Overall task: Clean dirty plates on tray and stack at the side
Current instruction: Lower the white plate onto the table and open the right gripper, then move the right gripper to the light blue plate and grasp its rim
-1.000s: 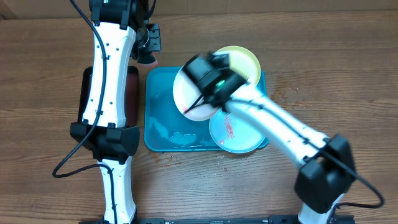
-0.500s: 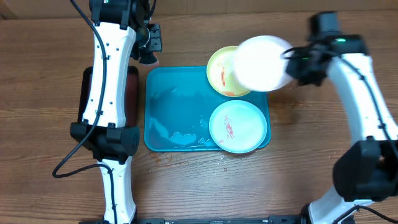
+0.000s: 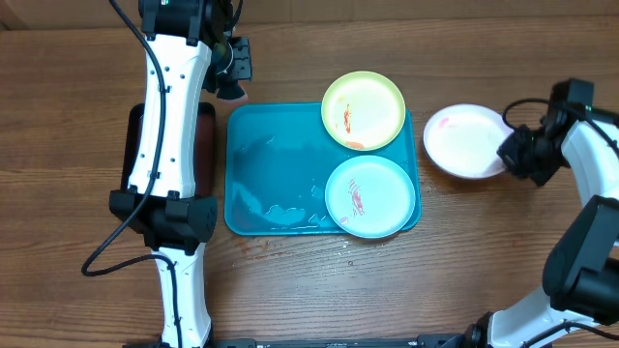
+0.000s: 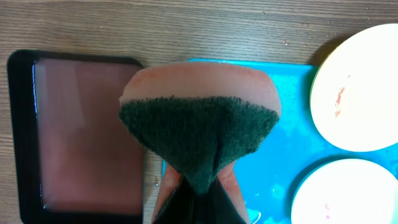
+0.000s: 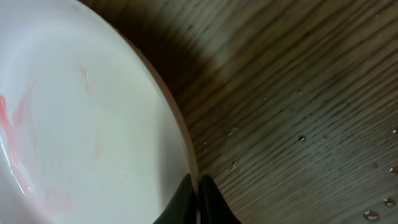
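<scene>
The turquoise tray [image 3: 271, 174] lies mid-table and shows in the left wrist view [image 4: 273, 155]. On it are the yellow-green plate [image 3: 364, 109] at the back right and the pale mint plate [image 3: 370, 196] at the front right, both with red smears. The white plate [image 3: 464, 140] is over the wood right of the tray, with faint pink smears [image 5: 74, 124]. My right gripper [image 3: 511, 150] is shut on its right rim [image 5: 196, 180]. My left gripper [image 3: 230, 85] is shut on a pink and dark green sponge [image 4: 199, 124], above the tray's back left corner.
A black-rimmed dark red tray [image 3: 208, 145] lies left of the turquoise tray, mostly under my left arm, and shows in the left wrist view [image 4: 81, 124]. Water patches lie on the turquoise tray's left half. Small droplets dot the wood near the white plate.
My right gripper has carried the white plate from above the tray out to the right, and it is now low over the wood beside the tray. The left arm has not moved.
</scene>
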Tool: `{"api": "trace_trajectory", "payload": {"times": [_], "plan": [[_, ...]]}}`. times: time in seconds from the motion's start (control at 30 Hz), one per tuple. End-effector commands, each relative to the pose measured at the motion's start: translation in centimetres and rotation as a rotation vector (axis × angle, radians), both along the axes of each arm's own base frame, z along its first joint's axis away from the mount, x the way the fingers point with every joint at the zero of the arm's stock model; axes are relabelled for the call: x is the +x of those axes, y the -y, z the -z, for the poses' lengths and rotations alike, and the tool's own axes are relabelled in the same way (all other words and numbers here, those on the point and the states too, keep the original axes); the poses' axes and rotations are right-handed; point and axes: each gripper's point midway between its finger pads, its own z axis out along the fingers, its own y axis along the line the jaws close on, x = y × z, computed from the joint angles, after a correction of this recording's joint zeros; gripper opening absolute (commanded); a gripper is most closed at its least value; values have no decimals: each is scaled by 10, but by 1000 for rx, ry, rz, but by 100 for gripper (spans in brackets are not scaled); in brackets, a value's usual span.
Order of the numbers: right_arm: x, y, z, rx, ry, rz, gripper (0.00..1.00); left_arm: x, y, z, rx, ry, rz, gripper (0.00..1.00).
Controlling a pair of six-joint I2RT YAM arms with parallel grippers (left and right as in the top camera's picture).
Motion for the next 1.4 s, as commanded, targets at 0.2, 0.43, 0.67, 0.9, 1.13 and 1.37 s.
{"api": "trace_trajectory", "payload": {"times": [0.2, 0.43, 0.67, 0.9, 1.13, 1.37], "plan": [[-9, 3, 11, -7, 15, 14, 36, 0, 3, 5, -4, -15, 21, 4], [7, -28, -26, 141, 106, -160, 40, 0, 3, 5, -5, -15, 21, 4], [7, -98, -58, 268, 183, -425, 40, 0, 3, 5, -5, -15, 21, 5], [-17, -150, -33, 204, 58, -601, 40, 0, 3, 5, -4, -15, 21, 4], [-33, -179, -2, 111, -3, -648, 40, 0, 3, 5, -4, -15, 21, 4], [-48, -185, 21, 75, -38, -656, 38, 0, 3, 5, -4, -15, 21, 4]]}}
